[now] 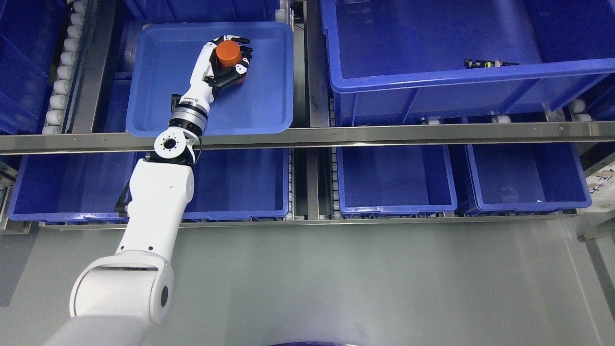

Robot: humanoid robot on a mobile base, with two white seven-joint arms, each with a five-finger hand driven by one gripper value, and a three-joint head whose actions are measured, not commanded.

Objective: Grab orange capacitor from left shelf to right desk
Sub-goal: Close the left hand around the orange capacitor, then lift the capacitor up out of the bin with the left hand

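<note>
On my far left I see a strip of white rollers [62, 72] running up the side of the shelf. My left arm [153, 211] comes in from the lower left corner and reaches up over the metal rail [384, 134] that crosses the whole view. The left hand [226, 62] is inside the shallow blue tray [269, 101] on the upper level, its fingers [242, 50] curled around the orange capacitor [228, 53], which sits in the grip with its round end facing up toward me. A second bit of orange peeks out just below the palm; I cannot tell whether it belongs to the same part. Below the rail, a row of blue bins [394, 182] lines the lower level. To the right of the tray stands a large deep blue bin [432, 77], and inside it by the front rim near the right side lies a small dark object with coloured marks [487, 63], too small for me to identify. The grey floor [365, 283] fills the bottom of my view.
</note>
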